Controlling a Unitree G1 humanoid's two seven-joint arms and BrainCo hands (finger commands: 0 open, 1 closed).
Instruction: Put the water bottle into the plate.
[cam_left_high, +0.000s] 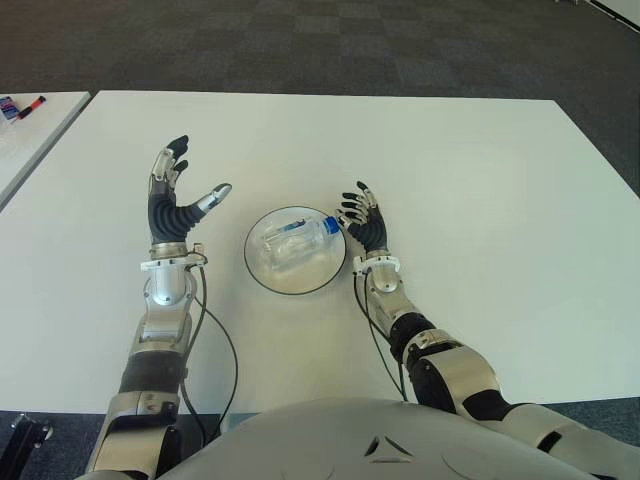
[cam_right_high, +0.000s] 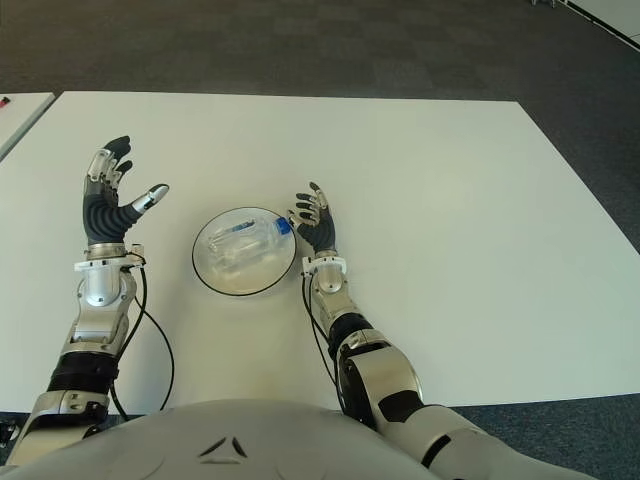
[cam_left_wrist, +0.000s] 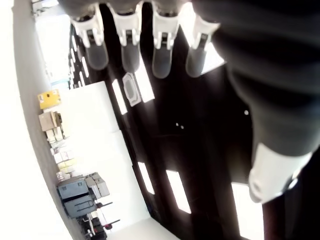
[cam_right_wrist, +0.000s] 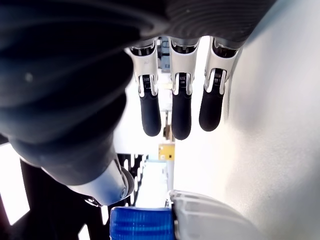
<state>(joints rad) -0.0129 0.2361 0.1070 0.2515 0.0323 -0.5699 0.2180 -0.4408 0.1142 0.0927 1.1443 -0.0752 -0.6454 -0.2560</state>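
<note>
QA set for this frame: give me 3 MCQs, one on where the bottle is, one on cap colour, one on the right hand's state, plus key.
1. Where is the water bottle?
A. Lying in the plate
B. Standing on the table past the plate
C. Held up in the left hand

2. What colour is the bottle's cap?
A. Red
B. Blue
C. White

3. What is the right hand doing?
A. Gripping the bottle's body
B. Closed in a fist, far from the plate
C. Open beside the plate's right edge, holding nothing

Key: 1 A, the bottle lies on its side inside the plate's rim. 2 B, the cap shows blue in the eye views and the right wrist view. 3 C, its fingers are spread and nothing is between them; the left hand is also open, raised left of the plate.
</note>
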